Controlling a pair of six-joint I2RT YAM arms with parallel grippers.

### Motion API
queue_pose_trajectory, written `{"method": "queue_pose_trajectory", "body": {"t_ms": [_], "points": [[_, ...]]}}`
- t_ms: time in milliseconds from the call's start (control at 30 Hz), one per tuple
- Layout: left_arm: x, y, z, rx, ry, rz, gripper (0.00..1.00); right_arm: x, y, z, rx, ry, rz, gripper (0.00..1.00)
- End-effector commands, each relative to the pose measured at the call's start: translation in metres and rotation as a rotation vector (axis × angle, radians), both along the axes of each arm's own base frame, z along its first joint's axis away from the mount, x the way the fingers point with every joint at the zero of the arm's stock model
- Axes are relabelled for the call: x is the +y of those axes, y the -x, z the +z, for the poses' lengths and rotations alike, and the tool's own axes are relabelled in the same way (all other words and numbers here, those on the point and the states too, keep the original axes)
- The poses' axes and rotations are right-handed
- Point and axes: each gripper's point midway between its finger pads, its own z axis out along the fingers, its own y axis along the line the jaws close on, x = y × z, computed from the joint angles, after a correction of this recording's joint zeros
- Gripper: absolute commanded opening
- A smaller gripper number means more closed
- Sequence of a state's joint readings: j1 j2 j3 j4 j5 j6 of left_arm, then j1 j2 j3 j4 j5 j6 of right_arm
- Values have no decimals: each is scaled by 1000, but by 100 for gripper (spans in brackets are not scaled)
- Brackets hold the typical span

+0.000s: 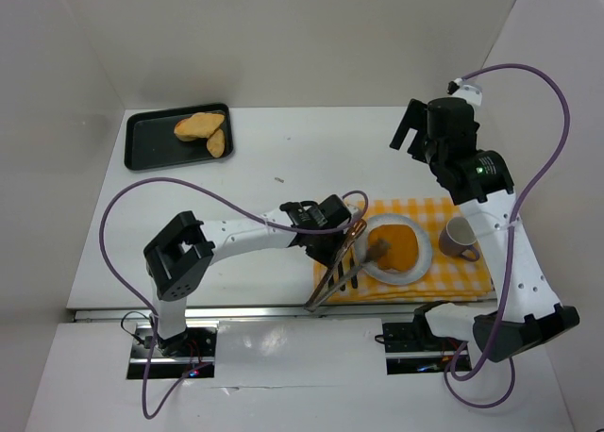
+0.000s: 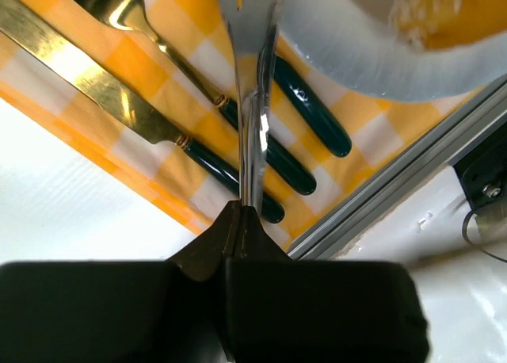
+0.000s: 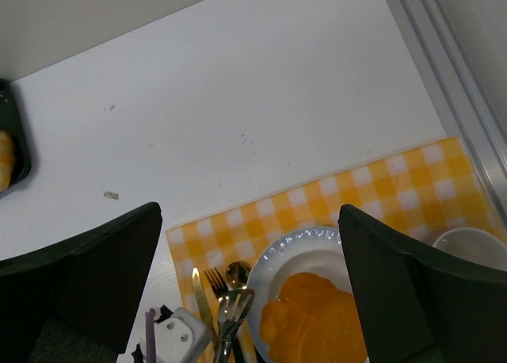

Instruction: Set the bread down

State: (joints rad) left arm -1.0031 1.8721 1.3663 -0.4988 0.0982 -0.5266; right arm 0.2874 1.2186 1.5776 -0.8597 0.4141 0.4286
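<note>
The bread (image 1: 401,246), round and bright orange, sits on the white plate (image 1: 416,274). The left gripper (image 2: 240,213) is clamped on silver tongs (image 2: 253,85); the right gripper (image 3: 249,220) is spread apart.

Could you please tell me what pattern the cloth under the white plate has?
Yellow-and-white checks; the cloth shows best in the right wrist view.

White table (image 1: 283,158) taken whole from above and behind, yellow-and-white checked cloth (image 2: 372,133) filmed close by the left wrist, round white plate (image 3: 301,256) and thick orange bun (image 3: 313,323) viewed from high by the right wrist, shared by all views.
</note>
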Motion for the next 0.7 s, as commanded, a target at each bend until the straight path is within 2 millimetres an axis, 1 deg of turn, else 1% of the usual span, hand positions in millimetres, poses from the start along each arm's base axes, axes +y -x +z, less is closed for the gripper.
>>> {"method": "queue_pose_trajectory", "body": {"t_ms": [0, 33, 67, 133, 200, 233, 267, 300, 367, 400, 433, 467, 500, 533, 567, 600, 667], "points": [[-6, -12, 34, -85, 30, -22, 0, 1, -7, 11, -46, -9, -8, 100], [-7, -13, 37, -85, 30, -22, 0, 1, -7, 11, -46, -9, -8, 100], [-1, -11, 38, -65, 13, -29, 0, 1, -7, 11, -46, -9, -8, 100], [1, -11, 52, -77, 23, -36, 0, 1, -9, 8, -36, 1, -4, 100], [12, -12, 55, -65, 3, -19, 0, 0, -9, 8, -37, 6, -12, 100], [15, -10, 58, -62, -1, -19, 0, 0, -9, 12, -46, 3, -12, 100], [25, -15, 58, -65, -18, 4, 0, -2, -9, 12, -47, 7, -20, 100], [40, -22, 54, -56, -61, 50, 0, -2, -9, 12, -47, 7, -20, 100], [57, -31, 53, -50, -91, 103, 0, -2, -9, 12, -47, 7, -20, 100], [72, -46, 56, -63, -110, 176, 0, -2, -9, 12, -47, 7, -20, 100], [82, -49, 56, -56, -118, 199, 0, -1, -11, 14, -56, 4, -20, 100], [92, -55, 51, -47, -135, 239, 0, -1, -11, 14, -56, 4, -20, 100], [107, -68, 52, -40, -133, 304, 0, -1, -13, 11, -47, 7, -20, 100], [115, -69, 45, -13, -140, 322, 0, -1, -13, 11, -47, 7, -20, 100], [120, -77, 46, -18, -132, 347, 0, -1, -13, 11, -47, 7, -20, 100], [135, -86, 37, 7, -151, 399, 0, -1, -13, 7, -38, 10, -20, 100], [144, -97, 28, 10, -171, 426, 0, -1, -13, 7, -38, 10, -20, 100]]}}
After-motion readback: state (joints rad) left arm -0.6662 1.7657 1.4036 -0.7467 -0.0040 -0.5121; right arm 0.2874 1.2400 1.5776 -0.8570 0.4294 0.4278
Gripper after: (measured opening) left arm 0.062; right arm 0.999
